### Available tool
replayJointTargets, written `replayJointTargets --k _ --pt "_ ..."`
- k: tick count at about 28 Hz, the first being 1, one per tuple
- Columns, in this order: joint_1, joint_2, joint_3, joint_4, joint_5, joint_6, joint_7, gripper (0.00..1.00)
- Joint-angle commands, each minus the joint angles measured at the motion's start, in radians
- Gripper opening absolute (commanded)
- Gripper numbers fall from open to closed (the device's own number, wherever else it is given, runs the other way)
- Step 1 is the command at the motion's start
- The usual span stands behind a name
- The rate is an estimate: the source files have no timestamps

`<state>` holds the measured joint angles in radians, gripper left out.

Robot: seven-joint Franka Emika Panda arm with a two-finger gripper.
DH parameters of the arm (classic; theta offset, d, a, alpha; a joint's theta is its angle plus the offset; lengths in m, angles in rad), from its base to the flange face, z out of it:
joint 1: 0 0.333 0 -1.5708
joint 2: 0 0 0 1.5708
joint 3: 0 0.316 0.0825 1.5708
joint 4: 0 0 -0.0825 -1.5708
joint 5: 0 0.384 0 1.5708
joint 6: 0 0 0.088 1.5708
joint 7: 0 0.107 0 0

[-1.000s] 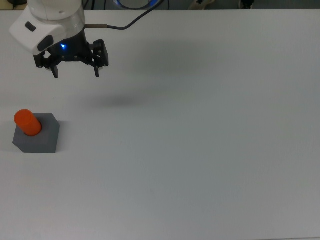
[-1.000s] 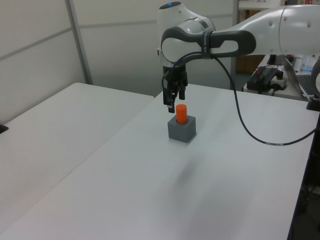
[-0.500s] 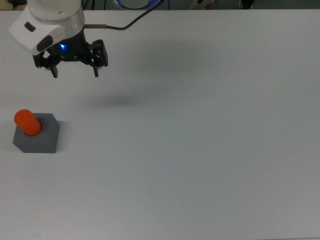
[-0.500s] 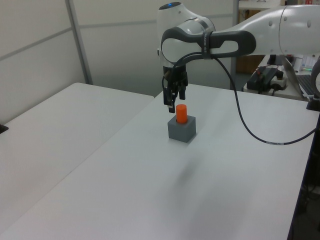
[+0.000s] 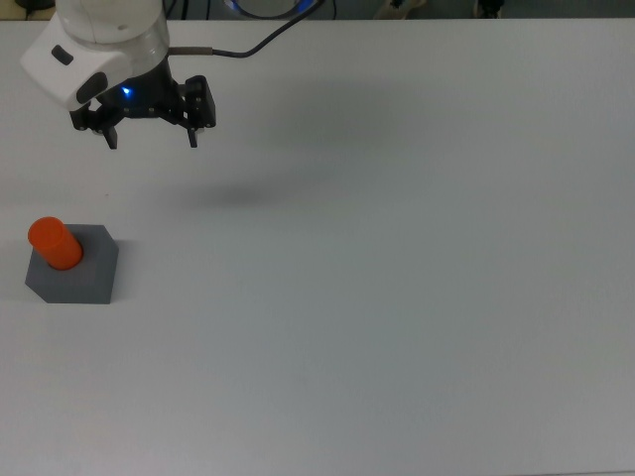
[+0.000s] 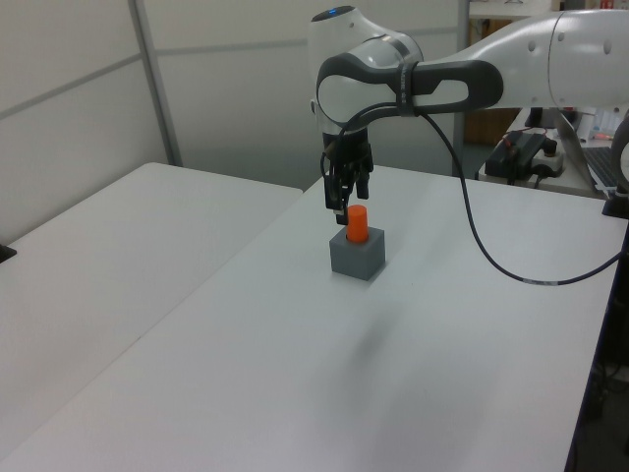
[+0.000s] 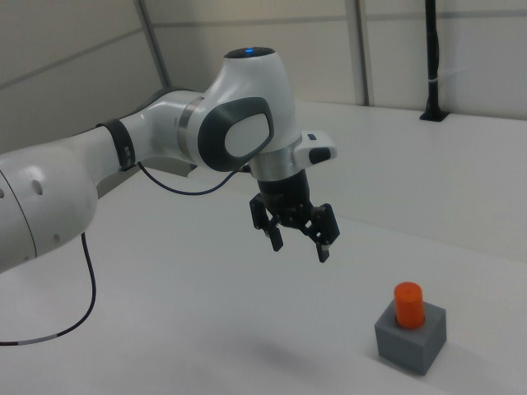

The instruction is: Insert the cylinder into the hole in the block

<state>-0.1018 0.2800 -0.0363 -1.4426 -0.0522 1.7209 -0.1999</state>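
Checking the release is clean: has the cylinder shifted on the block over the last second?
No. The cylinder stands in the same spot on the block in the top view.

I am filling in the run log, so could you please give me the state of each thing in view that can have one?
cylinder: upright, lower end seated in the block, top sticking out, not held.
block: flat on the table, hole filled by the cylinder.
end effector: open, empty, raised above the table and apart from the block.
table: bearing only the block.

No readable text or labels appear anywhere.
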Motion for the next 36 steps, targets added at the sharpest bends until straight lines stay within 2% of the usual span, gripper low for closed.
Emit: replayJointTargets --k 1,36 --pt "0.004 -0.005 0.001 0.001 -0.017 -0.026 0.007 1.00" --pt "0.017 0.001 0.007 0.001 -0.018 -0.046 -0.004 1.00"
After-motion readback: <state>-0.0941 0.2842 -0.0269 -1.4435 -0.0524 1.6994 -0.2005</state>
